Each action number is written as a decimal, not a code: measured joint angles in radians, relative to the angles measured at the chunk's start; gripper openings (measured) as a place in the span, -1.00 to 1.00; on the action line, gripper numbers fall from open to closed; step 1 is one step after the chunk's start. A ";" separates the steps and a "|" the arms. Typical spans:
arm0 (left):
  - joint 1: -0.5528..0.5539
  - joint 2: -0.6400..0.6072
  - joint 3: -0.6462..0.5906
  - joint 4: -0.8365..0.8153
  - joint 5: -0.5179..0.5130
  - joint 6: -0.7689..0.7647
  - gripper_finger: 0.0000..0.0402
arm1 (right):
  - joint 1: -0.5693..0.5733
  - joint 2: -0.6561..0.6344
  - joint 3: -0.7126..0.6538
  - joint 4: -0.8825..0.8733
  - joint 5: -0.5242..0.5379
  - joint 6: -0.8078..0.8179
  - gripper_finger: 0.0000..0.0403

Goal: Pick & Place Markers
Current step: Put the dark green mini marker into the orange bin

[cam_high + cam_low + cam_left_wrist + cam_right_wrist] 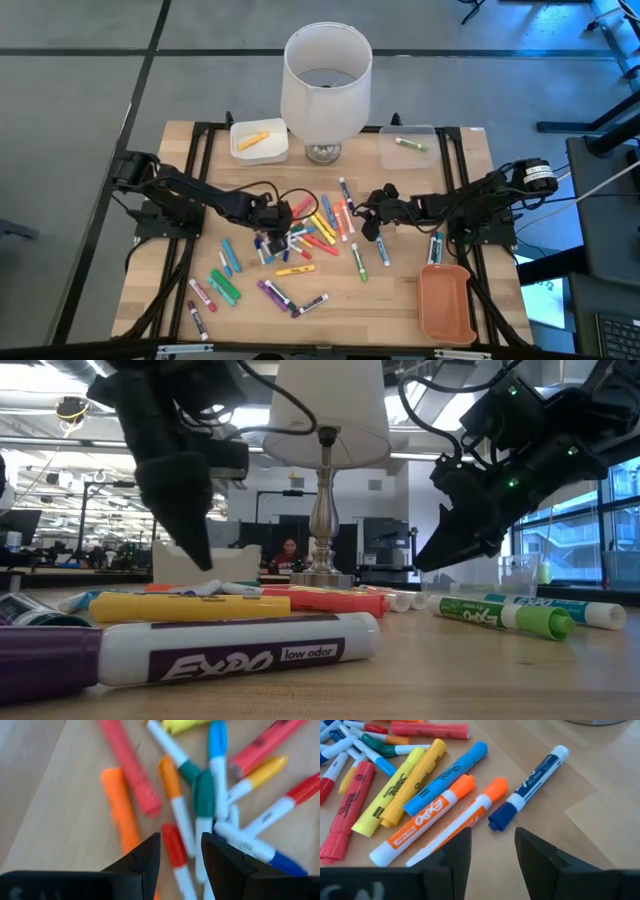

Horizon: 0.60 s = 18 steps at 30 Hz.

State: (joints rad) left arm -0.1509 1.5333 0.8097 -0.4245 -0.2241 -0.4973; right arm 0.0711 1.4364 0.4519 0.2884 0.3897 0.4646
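Item: markers, several dozen, loose across the table centre; one orange in the far-left bin, one green in the far-right bin; near-right orange tray appeared empty.

Left gripper: above the pile's left side, fingers apart, empty, straddling a red-capped marker.

Right gripper: at the pile's right edge, fingers apart, empty, near a dark-blue marker and two orange-capped ones.

Handling note: the pick looked best made by descending squarely across one barrel at mid-length, choosing a marker lying clear of its neighbours; the crossed ones would likely drag along.
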 joint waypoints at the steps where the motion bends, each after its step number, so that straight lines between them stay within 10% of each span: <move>1: 0.000 0.004 0.000 0.021 0.000 0.011 -0.32 | 0.000 0.000 0.000 0.003 0.000 0.000 -0.24; 18: 0.011 0.121 -0.001 0.097 0.059 0.097 -0.35 | 0.000 0.000 0.000 0.021 -0.009 -0.005 -0.24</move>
State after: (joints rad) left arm -0.1398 1.6542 0.8089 -0.3273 -0.1654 -0.4001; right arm 0.0711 1.4364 0.4519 0.3089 0.3805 0.4601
